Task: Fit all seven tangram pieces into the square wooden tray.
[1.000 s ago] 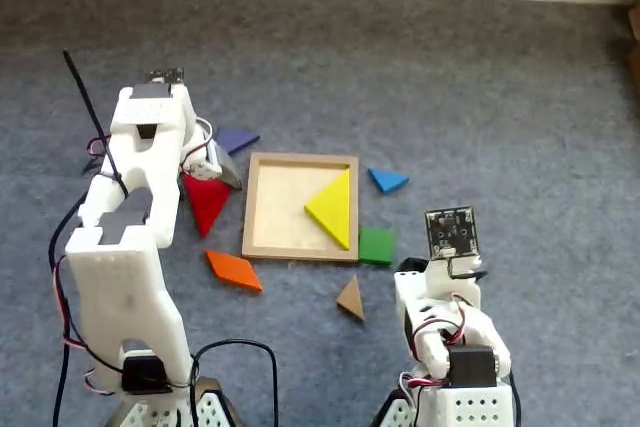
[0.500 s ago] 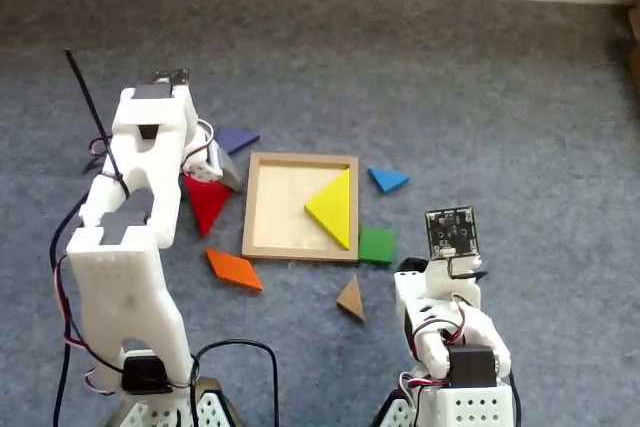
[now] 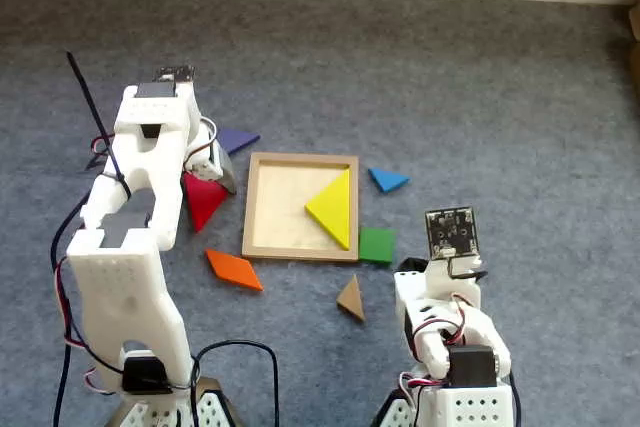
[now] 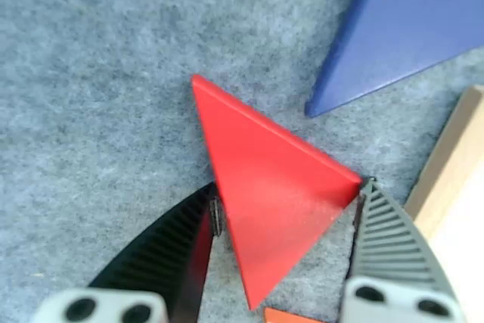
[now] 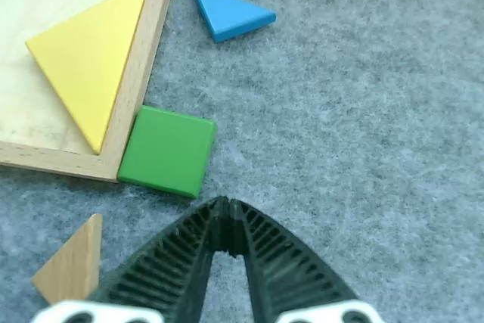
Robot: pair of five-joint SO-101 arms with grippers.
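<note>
Left gripper (image 4: pixel 289 203) sits just off the square wooden tray's (image 3: pixel 300 248) left rim. Its jaws are closed against the big red triangle (image 4: pixel 272 187), one on a slanted edge, the other right at a corner. I can't tell whether the piece is off the carpet yet. Right gripper (image 5: pixel 225 217) is pinched closed on nothing, parked just outside the tray's lower right corner, near the green square (image 5: pixel 168 149).

One piece is in the tray: the big yellow triangle (image 3: pixel 333 209), on the right half. Six are outside it:
- the red one, by the left rim;
- the dark blue triangle (image 4: pixel 408 28), off the upper left corner;
- the orange parallelogram (image 3: pixel 234 268), off the lower left corner;
- the green square, touching the lower end of the right rim;
- the small light blue triangle (image 5: pixel 231 13), beside the right rim;
- the small tan triangle (image 3: pixel 351 298), below the tray.

Main risk is the grip. With a corner on one jaw and a sloped edge on the other, the piece could spin or squirt out on the lift. The jaw at the corner is also near the tray wall (image 4: pixel 454 156), so a low carry could clip the rim, shove the tray and drag the green square with it. If the red piece arrives rotated it likely won't seat flat against the yellow one and will hang on the rim. The orange piece is just beside the jaws and could get bumped.
</note>
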